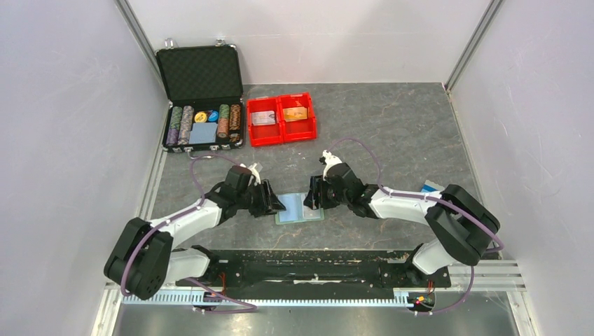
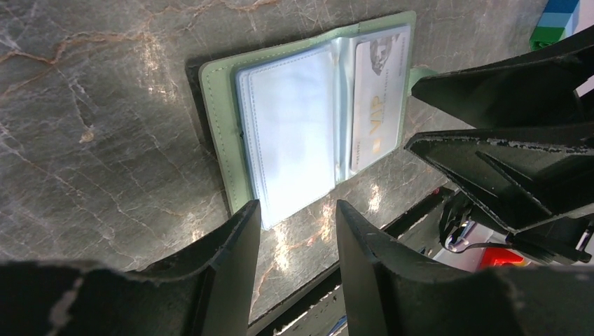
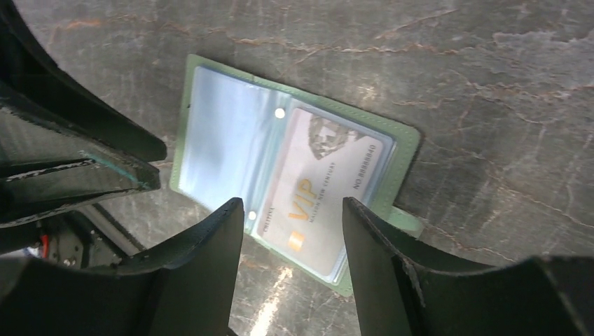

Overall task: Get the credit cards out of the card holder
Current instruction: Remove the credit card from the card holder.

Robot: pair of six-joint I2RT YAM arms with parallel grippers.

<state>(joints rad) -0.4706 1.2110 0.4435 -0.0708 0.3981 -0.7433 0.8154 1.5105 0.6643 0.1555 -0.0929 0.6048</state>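
Observation:
The card holder (image 1: 299, 209) lies open and flat on the table between my two grippers. In the left wrist view its left clear pocket (image 2: 287, 133) looks empty, and the right pocket holds a whitish card (image 2: 378, 98) with orange "VIP" print. The same card (image 3: 319, 185) shows in the right wrist view inside the holder (image 3: 403, 150). My left gripper (image 1: 274, 204) is open and empty at the holder's left edge (image 2: 298, 217). My right gripper (image 1: 312, 197) is open and empty just above the holder's right half (image 3: 293, 213).
A red two-compartment bin (image 1: 281, 133) stands behind, with a whitish-grey card (image 1: 263, 117) in its left half and an orange card (image 1: 295, 113) in its right. An open black poker-chip case (image 1: 202, 126) stands at the back left. The black base rail (image 1: 308, 269) runs along the near edge.

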